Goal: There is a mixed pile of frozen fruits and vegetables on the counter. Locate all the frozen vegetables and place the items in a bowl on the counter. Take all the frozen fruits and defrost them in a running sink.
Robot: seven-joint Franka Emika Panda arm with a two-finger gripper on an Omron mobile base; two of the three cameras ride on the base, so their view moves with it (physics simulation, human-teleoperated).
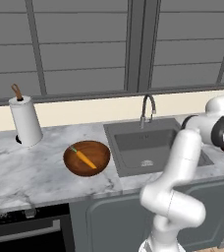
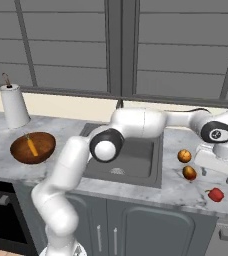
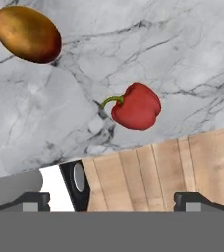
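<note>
Marble counter [image 3: 45,123]: hand [image 3: 114,201] above red piece [image 3: 136,106], fingers wide apart (nothing held, nothing touched).

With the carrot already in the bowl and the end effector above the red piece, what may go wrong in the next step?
1. The red piece lies close to the counter edge; a badly centred grasp may push it off.
2. An orange-brown ball lies nearby; the open end effector may knock it and it may roll.
3. The bowl stands beyond the sink, so the red piece might drop into the basin on the way.
</note>
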